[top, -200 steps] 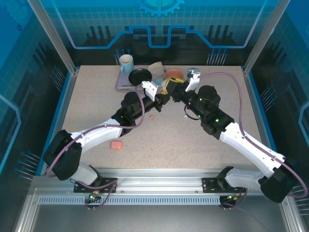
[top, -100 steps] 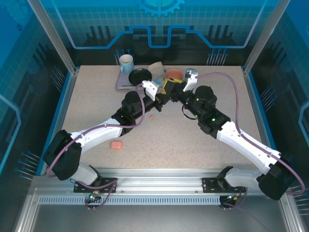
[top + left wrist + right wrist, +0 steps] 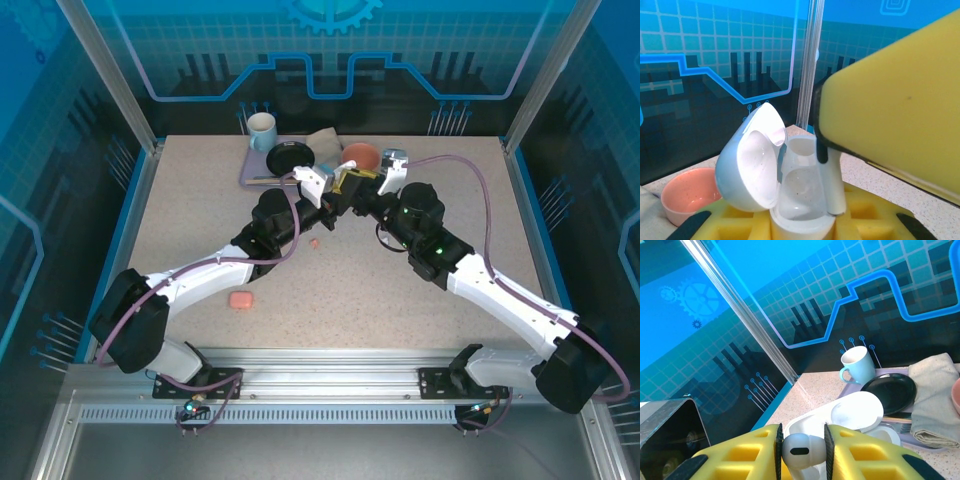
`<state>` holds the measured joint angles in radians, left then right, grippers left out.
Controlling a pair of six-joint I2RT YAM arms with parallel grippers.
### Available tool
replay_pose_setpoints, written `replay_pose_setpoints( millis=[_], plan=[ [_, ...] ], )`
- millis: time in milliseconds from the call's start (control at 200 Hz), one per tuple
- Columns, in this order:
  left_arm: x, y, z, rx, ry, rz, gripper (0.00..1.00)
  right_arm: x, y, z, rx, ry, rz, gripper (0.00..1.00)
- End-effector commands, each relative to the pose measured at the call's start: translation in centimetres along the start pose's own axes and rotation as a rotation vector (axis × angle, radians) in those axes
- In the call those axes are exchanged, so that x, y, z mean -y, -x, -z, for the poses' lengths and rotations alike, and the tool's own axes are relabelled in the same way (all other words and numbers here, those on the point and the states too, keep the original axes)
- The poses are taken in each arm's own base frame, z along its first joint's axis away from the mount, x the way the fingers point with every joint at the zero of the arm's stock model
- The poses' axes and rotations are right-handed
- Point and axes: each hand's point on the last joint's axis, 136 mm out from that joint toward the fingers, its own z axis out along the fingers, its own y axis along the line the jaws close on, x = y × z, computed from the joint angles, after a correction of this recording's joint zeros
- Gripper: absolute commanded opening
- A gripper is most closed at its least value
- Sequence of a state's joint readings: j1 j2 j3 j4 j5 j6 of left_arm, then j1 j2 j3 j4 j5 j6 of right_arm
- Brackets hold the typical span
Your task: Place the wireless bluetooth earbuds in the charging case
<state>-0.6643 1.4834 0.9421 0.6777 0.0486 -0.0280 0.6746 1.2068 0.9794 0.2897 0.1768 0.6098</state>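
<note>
Right pincer (image 3: 801, 452) clamps white earbud (image 3: 799, 446), stem 12-to-6, at 3 o'clock socket of case (image 3: 795, 200); left pincer (image 3: 802, 224) clamps case.

Bottom edges cut off the charging case (image 3: 792, 220) and white earbud (image 3: 799, 451).

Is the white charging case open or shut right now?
Open. The white charging case has its lid swung aside, both wells exposed; a white earbud stem is beside them, outside the wells.
</note>
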Motion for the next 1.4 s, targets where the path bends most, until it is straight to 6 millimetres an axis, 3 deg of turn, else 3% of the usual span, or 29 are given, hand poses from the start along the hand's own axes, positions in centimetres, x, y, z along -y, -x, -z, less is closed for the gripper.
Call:
replay_pose_setpoints(
  millis=[0, 360, 635, 1105, 1396],
  plan=[
    [0.6, 2.8, -0.1, 0.069, -0.009, 0.003, 0.0, -0.8, 0.9, 0.2, 0.043, 0.019, -0.016, 0.28],
    [0.7, 2.8, -0.1, 0.07, -0.015, 0.007, 0.0, -0.9, 0.6, -0.5, 0.031, 0.024, -0.023, 0.28],
    [0.7, 2.8, -0.1, 0.073, -0.014, 0.007, 0.0, -0.5, -0.9, -1.1, -0.009, 0.008, -0.003, 0.27],
    [0.5, 2.9, -0.2, 0.079, 0.002, 0.0, 0.0, -0.5, -3.6, -0.4, -0.102, 0.01, 0.06, 0.26],
    [0.3, 2.4, -0.4, 0.066, 0.005, 0.005, 0.0, -0.3, -3.5, 0.0, -0.108, -0.006, 0.074, 0.28]
  ],
)
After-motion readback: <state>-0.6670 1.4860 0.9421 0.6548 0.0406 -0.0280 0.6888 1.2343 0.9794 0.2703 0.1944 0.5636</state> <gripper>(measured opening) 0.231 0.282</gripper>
